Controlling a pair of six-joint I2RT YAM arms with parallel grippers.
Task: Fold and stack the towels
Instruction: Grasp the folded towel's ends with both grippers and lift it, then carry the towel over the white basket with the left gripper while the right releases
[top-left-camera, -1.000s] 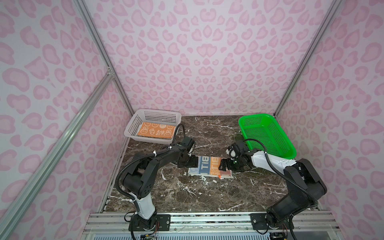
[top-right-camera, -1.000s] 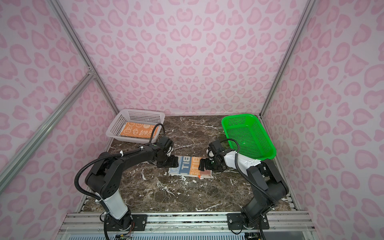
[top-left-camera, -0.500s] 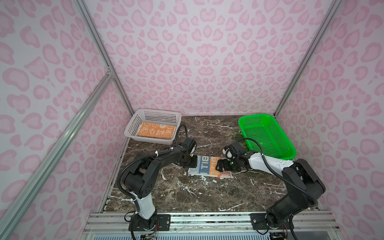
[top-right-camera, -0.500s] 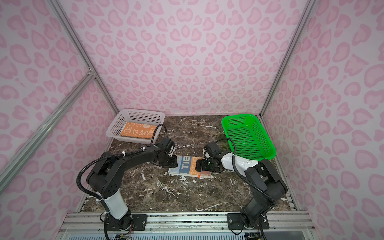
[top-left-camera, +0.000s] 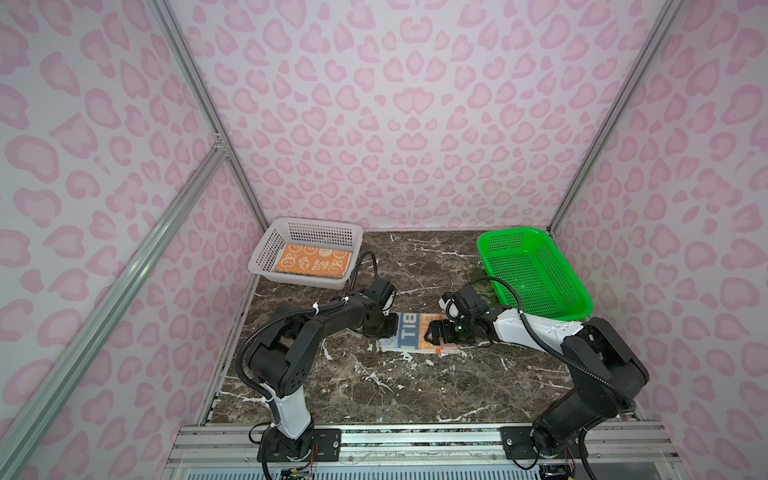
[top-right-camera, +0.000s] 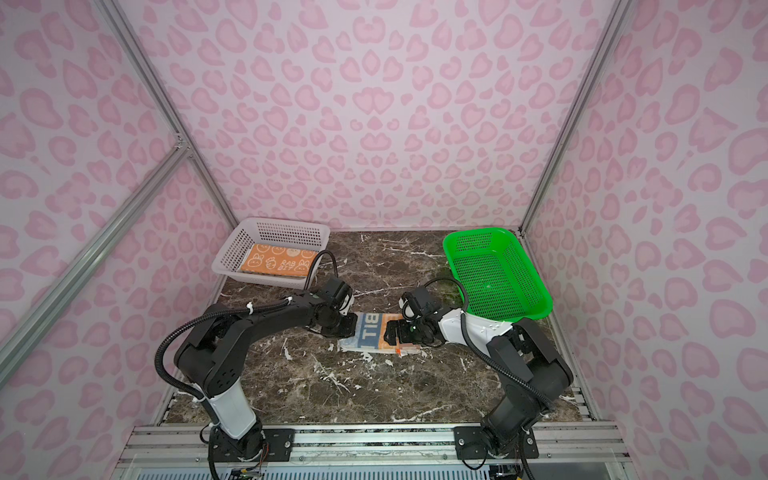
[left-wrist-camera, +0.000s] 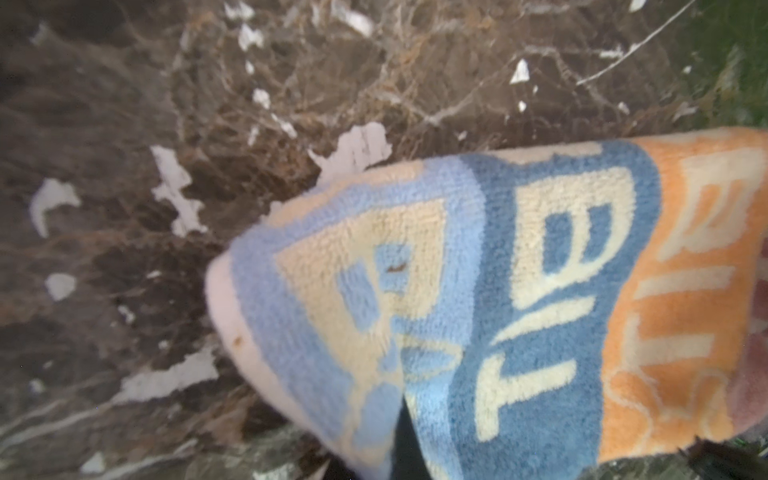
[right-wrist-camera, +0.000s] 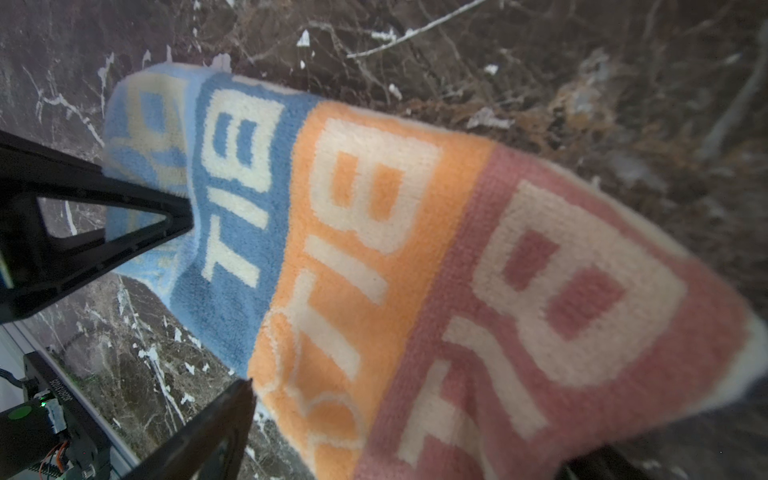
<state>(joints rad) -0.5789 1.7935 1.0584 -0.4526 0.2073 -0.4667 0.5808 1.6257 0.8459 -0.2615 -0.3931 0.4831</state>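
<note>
Found the striped towel (top-left-camera: 409, 334) lying folded at mid-table (top-left-camera: 374, 386), between the two arms. Recorded one change at the left gripper (top-left-camera: 390, 326): open a second ago, now clamped shut at the towel's left end. Judged it to be pinching the light-blue edge, going by the crease in the left wrist view. Noted the right gripper (top-left-camera: 431, 332) with jaws spread wide over the orange band, holding nothing, and shifted slightly leftward since. Confirmed an orange towel (top-left-camera: 312, 262) lying flat in the white basket (top-left-camera: 266, 249) at far left. Saw no towel in the green basket (top-left-camera: 513, 241) at far right. Judged the fresh grasp to be the start of another fold, or of a lift toward the white basket.
</note>
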